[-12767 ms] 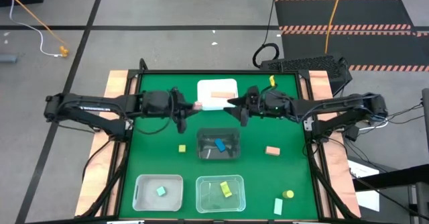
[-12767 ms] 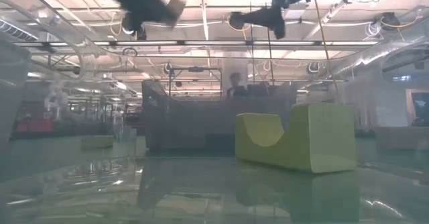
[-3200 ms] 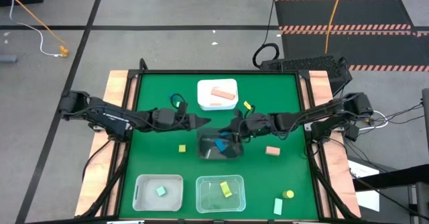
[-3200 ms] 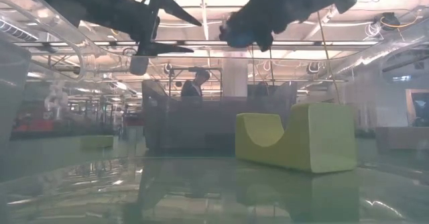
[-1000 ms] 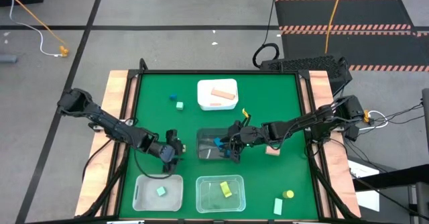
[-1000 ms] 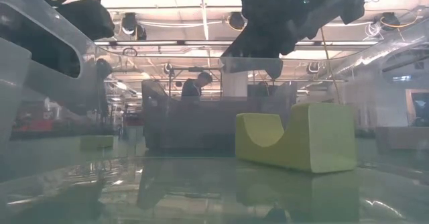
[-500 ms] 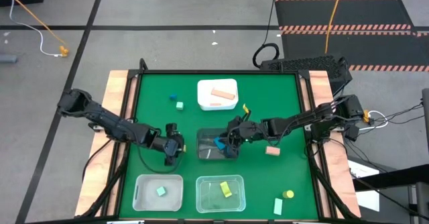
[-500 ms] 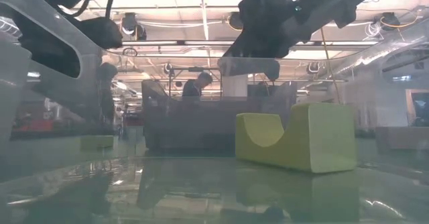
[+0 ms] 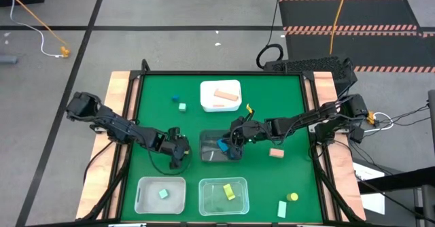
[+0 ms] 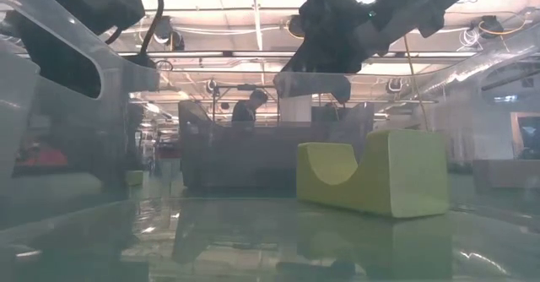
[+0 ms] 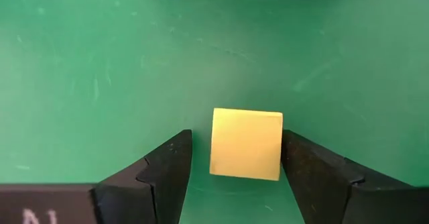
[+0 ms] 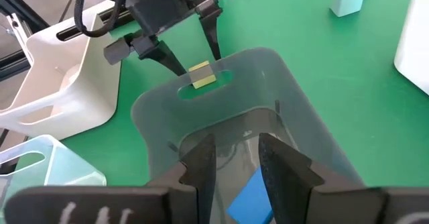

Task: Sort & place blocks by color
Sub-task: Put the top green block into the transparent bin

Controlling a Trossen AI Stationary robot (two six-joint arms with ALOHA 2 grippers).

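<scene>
A yellow cube (image 11: 246, 143) rests on the green table between the open fingers of my left gripper (image 11: 236, 140), which point down at it. One finger stands clear of it and the other is close against its side; whether that one touches, I cannot tell. In the high view my left gripper (image 9: 178, 151) hides the cube, just left of the grey bin (image 9: 211, 158). My right gripper (image 12: 234, 143) hovers over that bin with a narrow gap and nothing between its fingers. A blue block (image 12: 249, 198) lies inside the bin.
A white tray (image 9: 208, 91) at the far middle holds a tan block (image 9: 226, 95). A blue cube (image 9: 175, 98) and a mint cube (image 9: 182, 107) lie far left. A tan block (image 9: 275, 153), a yellow cylinder (image 9: 292, 197) and a mint block (image 9: 282, 208) lie right. Two clear bins (image 9: 144, 198) (image 9: 239, 201) stand at the near edge.
My left gripper has come down and shifted toward the table's near edge and now stands over the yellow cube. My right gripper has come down and toward the near edge above the grey bin. My left gripper's gap has widened and my right gripper's gap has narrowed.
</scene>
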